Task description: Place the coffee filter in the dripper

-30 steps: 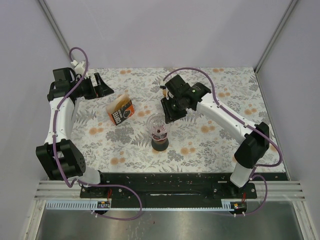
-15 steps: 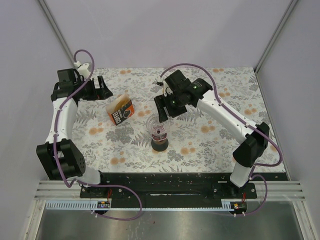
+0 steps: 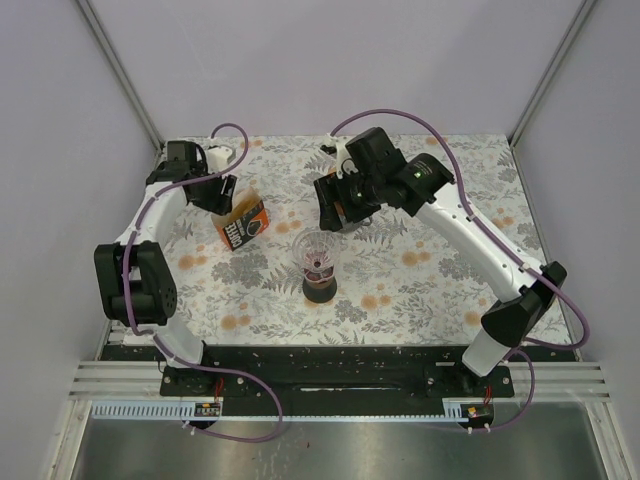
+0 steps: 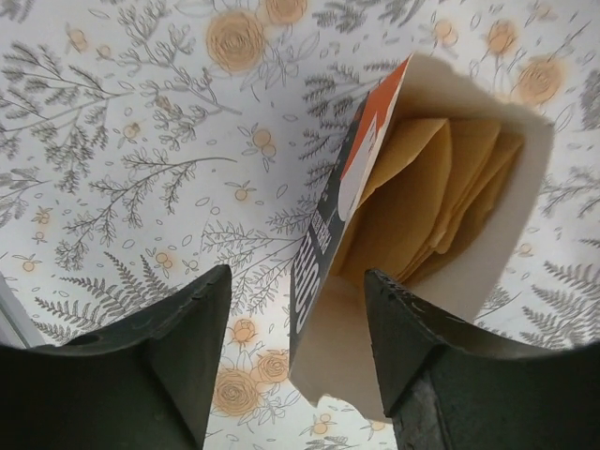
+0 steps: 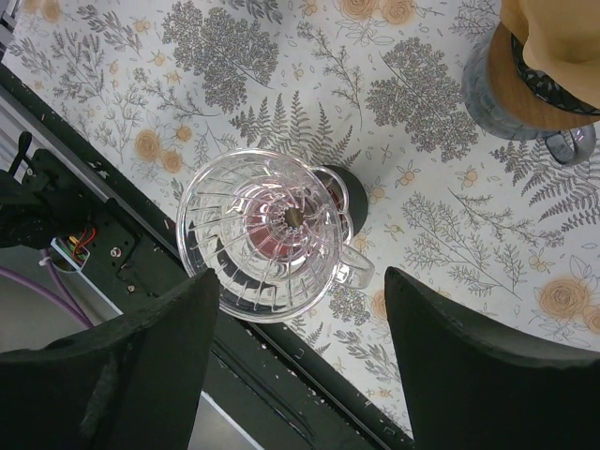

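1. Worktop (image 3: pixel 450 290): floral cover. Both arms reach in from the near edge.
2. Filter box (image 3: pixel 242 222): orange and black carton in the left half of the worktop, closer to the far-left corner than to the near edge. Its top is open.
3. Coffee filters (image 4: pixel 412 197): tan paper stack, one on the round object, the rest inside the filter box. The left wrist view shows them fanned against its inner walls.
4. Left gripper (image 3: pixel 222 190): hangs over the box's far-left top edge.
   - Jaws are apart with a medium gap, clamped on nothing.
   - In the wrist view the box's dark printed wall runs up between the two fingers (image 4: pixel 178 347). One finger is over bare worktop, the other over the box mouth.
   - I can't tell whether it touches the carton.
5. Dripper (image 3: pixel 318 252): clear ribbed glass cone with a handle, upright on a dark base (image 3: pixel 320 290). It sits about mid-worktop, slightly left of centre, and well apart from the filter box.
6. Right gripper (image 3: pixel 333 208): up in the air just past the dripper's far side, angled down at it.
   - Jaws are wide with nothing between them.
   - The wrist view looks straight into the cone. The ribs are visible down to the centre hole, with a reddish tint at the bottom.
7. Round object (image 5: pixel 520 89): grey body with a brown top, on the worktop at the top-right corner of the right wrist view. The frame cuts it off and I can't tell what it is.
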